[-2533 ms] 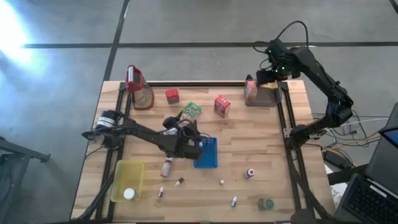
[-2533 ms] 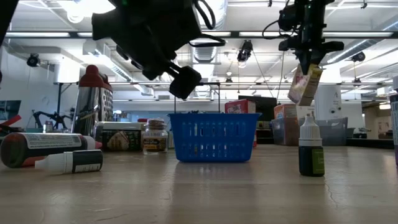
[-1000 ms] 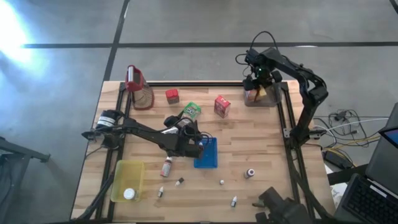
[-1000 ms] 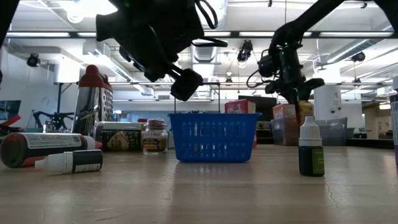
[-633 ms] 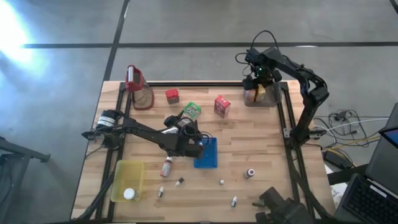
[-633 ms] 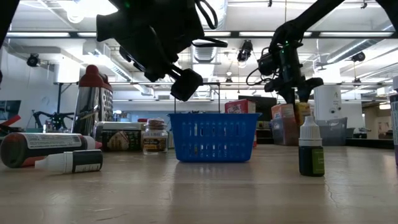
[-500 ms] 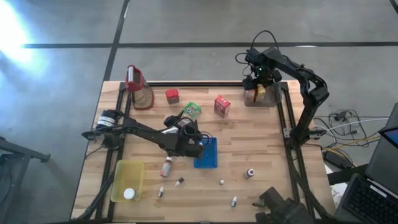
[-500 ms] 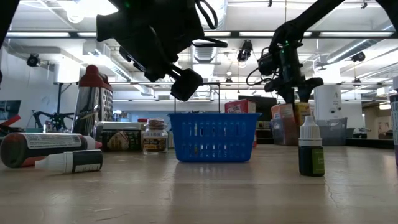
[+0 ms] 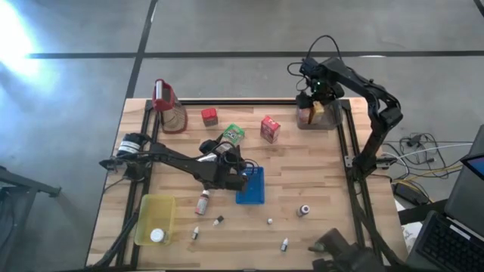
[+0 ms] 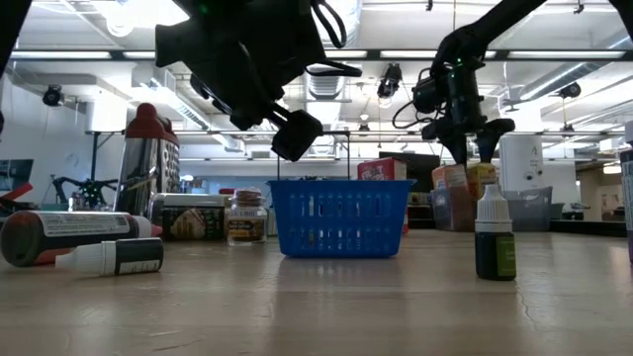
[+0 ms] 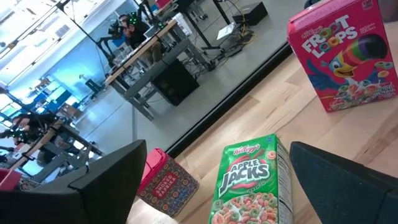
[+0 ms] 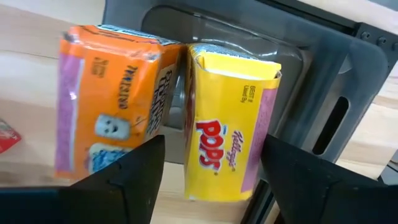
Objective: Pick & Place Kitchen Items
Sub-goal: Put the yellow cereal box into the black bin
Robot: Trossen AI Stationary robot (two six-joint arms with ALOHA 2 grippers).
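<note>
The right claw (image 9: 311, 97) hovers open in the upper right of the high view, over the grey bin (image 12: 323, 68) at the desk (image 9: 318, 170) corner. In the bin, the orange carton (image 12: 109, 99) and the yellow Pops carton (image 12: 230, 121) stand side by side, touching.

The left claw (image 9: 240, 175) hangs open at frame centre, just beside the blue tray (image 9: 254, 189). The green Apple Jacks box (image 11: 249, 180) and the red Froot Loops box (image 11: 345, 53) stand ahead of it, apart.

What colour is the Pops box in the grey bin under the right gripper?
Yellow, with red "POPS" lettering and a pink side panel. The Pops box shows best in the right wrist view.
</note>
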